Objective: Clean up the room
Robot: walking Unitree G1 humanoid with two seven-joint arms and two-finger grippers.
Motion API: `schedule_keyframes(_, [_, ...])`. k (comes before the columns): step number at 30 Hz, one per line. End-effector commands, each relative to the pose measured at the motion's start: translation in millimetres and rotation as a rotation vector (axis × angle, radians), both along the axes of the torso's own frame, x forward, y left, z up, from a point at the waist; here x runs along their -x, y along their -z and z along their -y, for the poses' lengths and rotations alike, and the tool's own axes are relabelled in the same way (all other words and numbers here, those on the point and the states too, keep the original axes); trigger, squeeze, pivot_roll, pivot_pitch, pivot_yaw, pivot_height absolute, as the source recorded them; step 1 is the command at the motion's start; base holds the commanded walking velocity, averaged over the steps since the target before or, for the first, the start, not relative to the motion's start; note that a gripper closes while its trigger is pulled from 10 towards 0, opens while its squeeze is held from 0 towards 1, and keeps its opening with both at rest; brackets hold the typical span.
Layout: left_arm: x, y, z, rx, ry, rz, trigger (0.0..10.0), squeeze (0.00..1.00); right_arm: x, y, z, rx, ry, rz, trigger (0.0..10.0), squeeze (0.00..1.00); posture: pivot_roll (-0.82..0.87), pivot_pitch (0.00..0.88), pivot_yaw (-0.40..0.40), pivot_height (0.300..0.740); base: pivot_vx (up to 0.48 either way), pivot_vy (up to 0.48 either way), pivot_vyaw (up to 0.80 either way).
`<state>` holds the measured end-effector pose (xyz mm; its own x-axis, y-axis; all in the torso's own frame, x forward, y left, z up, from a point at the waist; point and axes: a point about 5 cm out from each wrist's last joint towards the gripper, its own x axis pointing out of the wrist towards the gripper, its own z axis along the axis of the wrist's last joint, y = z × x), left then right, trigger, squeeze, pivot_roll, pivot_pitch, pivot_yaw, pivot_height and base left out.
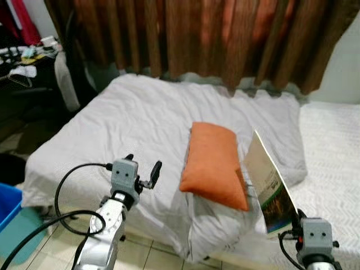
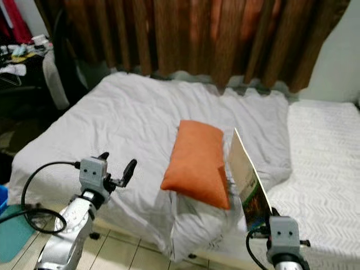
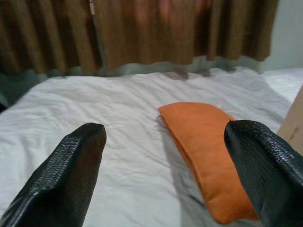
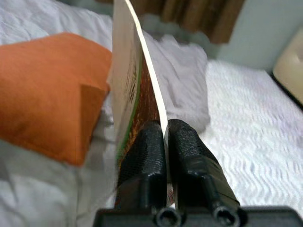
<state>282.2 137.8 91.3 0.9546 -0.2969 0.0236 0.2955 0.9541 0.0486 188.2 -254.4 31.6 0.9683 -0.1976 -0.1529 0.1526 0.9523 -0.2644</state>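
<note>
An orange pillow (image 1: 215,163) lies on the white sheet of the bed (image 1: 140,118), near its front edge. Just right of the pillow a thin book (image 1: 269,183) with a cream and green cover stands on edge, tilted up. My right gripper (image 4: 164,135) is shut on the book's lower corner, the cover pinched between both black fingers (image 4: 144,146). My left gripper (image 1: 144,170) hovers over the bed's front left part, open and empty, its fingertips (image 3: 78,156) wide apart, pointed toward the pillow (image 3: 208,146).
Brown curtains (image 1: 197,39) hang behind the bed. The bed's mattress with a white textured cover (image 1: 332,157) shows on the right. A cluttered dark table (image 1: 22,62) stands at far left. A blue bin (image 1: 8,205) sits on the tiled floor at lower left.
</note>
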Motion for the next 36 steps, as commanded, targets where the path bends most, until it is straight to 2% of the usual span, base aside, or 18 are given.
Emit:
schedule_keyframes(1, [1.3,4.5,5.4,0.002,0.014,-0.016,10.0,0.00,-10.7,-10.3,1.0,-0.031,0.003,0.050,0.0,0.00,-0.08,0.000,-0.022,0.740,0.000,-0.472,0.00])
schedule_keyframes(4, [1.1,5.1,8.2,0.003,0.019,-0.016,10.0,0.00,-14.9,-9.5,1.1,-0.045,0.007,0.047,0.0,0.00,-0.08,0.000,-0.017,0.740,0.000,-0.472,0.00])
schedule_keyframes(7, [-4.0,7.1,10.4,0.004,0.042,-0.025,10.0,0.00,-41.9,-13.4,-11.1,-0.015,-0.069,0.074,0.0,0.00,-0.09,0.000,0.012,0.740,0.000,-0.469,0.00])
schedule_keyframes(9, [-4.7,7.6,9.6,0.004,0.045,-0.026,10.0,0.00,-46.1,-15.4,-13.6,-0.013,-0.083,0.084,0.0,0.00,-0.09,0.000,0.012,0.740,0.000,-0.469,-0.20])
schedule_keyframes(16, [2.0,12.2,9.3,-0.015,0.039,-0.019,10.0,0.00,-43.1,-17.9,-14.8,-0.024,-0.087,0.073,0.0,0.00,-0.09,0.000,0.006,0.740,0.000,-0.469,-0.80])
schedule_keyframes(19, [7.4,16.9,17.1,-0.017,0.044,-0.024,10.0,0.00,-44.1,-15.9,-15.3,-0.042,-0.097,0.060,0.0,0.00,-0.09,0.000,0.005,0.740,0.000,-0.469,0.00])
schedule_keyframes(25, [2.4,18.9,11.9,0.003,0.019,-0.043,10.0,0.00,-51.2,-14.1,-18.0,-0.059,-0.115,0.053,0.0,0.00,-0.09,0.000,0.003,0.740,0.000,-0.472,0.00])
schedule_keyframes(28, [-2.2,20.0,1.4,-0.002,-0.031,-0.048,10.0,0.00,-57.2,-15.0,-22.0,-0.079,-0.137,0.053,0.0,0.00,-0.09,0.000,0.005,0.740,0.000,-0.466,0.00])
schedule_keyframes(36, [-0.6,23.3,1.5,-0.004,-0.052,-0.055,10.0,0.00,-62.7,-15.8,-25.1,-0.102,-0.149,0.057,0.0,0.00,-0.08,0.000,0.004,0.740,0.000,-0.461,0.00])
